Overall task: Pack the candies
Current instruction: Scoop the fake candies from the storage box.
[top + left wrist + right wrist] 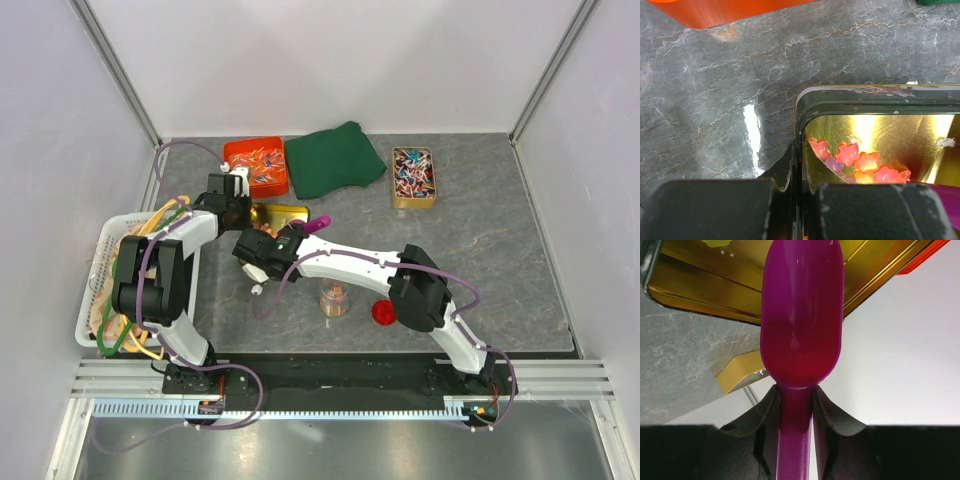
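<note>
Left wrist view: the grey marbled table (715, 100) carries a gold tin (880, 102) toward its back left corner, and my left gripper (797, 200) is clamped tight on the tin's left wall. My right gripper (795, 410) pinches the handle of a purple scoop (801, 315). The candies (860, 162) lie inside the tin by the gripped wall: small glossy flower-shaped pieces, pink, orange, one purple.
</note>
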Robot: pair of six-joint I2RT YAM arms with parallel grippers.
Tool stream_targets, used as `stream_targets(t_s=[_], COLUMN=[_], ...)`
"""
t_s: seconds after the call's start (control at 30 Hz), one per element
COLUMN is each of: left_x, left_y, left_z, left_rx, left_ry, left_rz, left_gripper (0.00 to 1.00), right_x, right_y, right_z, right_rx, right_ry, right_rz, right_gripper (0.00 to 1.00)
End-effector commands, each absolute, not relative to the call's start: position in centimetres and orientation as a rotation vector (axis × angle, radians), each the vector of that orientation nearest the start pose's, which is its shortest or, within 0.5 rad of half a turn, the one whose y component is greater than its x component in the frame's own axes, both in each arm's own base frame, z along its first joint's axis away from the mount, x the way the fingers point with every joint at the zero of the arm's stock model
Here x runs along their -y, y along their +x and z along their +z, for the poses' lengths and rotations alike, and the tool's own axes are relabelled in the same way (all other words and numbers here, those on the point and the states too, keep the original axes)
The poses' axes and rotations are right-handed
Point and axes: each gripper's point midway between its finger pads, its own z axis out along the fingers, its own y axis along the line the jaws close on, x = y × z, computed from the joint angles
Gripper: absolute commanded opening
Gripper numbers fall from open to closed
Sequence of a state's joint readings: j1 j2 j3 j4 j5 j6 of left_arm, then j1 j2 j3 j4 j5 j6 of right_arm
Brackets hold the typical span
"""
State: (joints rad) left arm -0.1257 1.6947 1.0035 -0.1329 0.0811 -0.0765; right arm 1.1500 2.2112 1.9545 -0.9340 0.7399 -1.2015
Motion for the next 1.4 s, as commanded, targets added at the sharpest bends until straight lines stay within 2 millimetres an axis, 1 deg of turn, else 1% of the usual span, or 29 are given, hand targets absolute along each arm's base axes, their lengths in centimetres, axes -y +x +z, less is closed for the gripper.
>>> stream_targets(t_s=[0.0, 0.2, 0.3, 0.4, 0.43, 0.47, 0.63, 0.77, 0.93, 1.07, 1.1, 1.17, 1.23, 1.3, 1.37], left_x=[7.8, 8.2, 8.3, 8.3, 8.3, 8.2, 8.5, 8.5, 8.6, 8.5, 8.5, 8.3, 8.0, 7.6, 7.2], left_y=[43.3, 43.2, 43.2, 43.1, 43.1, 43.1, 43.0, 43.0, 43.0, 43.0, 43.0, 43.0, 42.9, 43.0, 43.0], left_z=[9.9, 10.0, 10.3, 10.6, 10.6, 10.7, 10.7, 10.6, 10.5, 10.6, 10.5, 10.6, 10.3, 10.3, 9.9], left_rx=[-2.264, -2.258, -2.248, -2.24, -2.238, -2.237, -2.233, -2.235, -2.236, -2.235, -2.237, -2.235, -2.249, -2.258, -2.272], left_ry=[0.144, 0.156, 0.161, 0.163, 0.165, 0.164, 0.172, 0.173, 0.173, 0.167, 0.166, 0.151, 0.129, 0.104, 0.078], left_rz=[-0.209, -0.221, -0.225, -0.227, -0.226, -0.227, -0.237, -0.24, -0.245, -0.241, -0.242, -0.228, -0.213, -0.188, -0.161], left_gripper=[0.02, 0.02, 0.02, 0.02, 0.02, 0.02, 0.02, 0.02, 0.02, 0.02, 0.02, 0.02, 0.02, 0.02, 0.02], right_x=[-37.8, -38.4, -38.5, -38.7, -39.3, -38.8, -38.8, -38.8, -38.3, -38.7, -39.2, -39.8, -40.6, -40.9, -41.3], right_y=[33.8, 34.2, 34.2, 33.7, 33.5, 33.2, 32.2, 31.3, 30.4, 30.7, 30.8, 30.3, 29.8, 29.8, 30.1], right_z=[15.5, 14.8, 13.8, 13.0, 12.7, 12.4, 10.9, 9.8, 8.5, 7.6, 7.9, 7.7, 7.9, 8.1, 9.3], right_rx=[-1.183, -1.165, -1.157, -1.181, -1.187, -1.206, -1.239, -1.268, -1.285, -1.313, -1.32, -1.347, -1.367, -1.374, -1.368], right_ry=[-2.313, -2.332, -2.374, -2.423, -2.435, -2.463, -2.526, -2.578, -2.62, -2.602, -2.578, -2.559, -2.52, -2.494, -2.444], right_rz=[-1.092, -1.111, -1.109, -1.043, -0.99, -0.973, -0.863, -0.733, -0.688, -0.706, -0.7, -0.673, -0.658, -0.681, -0.734], right_gripper=[0.0, 0.0, 0.0, 0.0, 0.0, 0.0, 0.0, 0.0, 0.0, 0.0, 0.0, 0.0, 0.0, 0.0, 0.0])
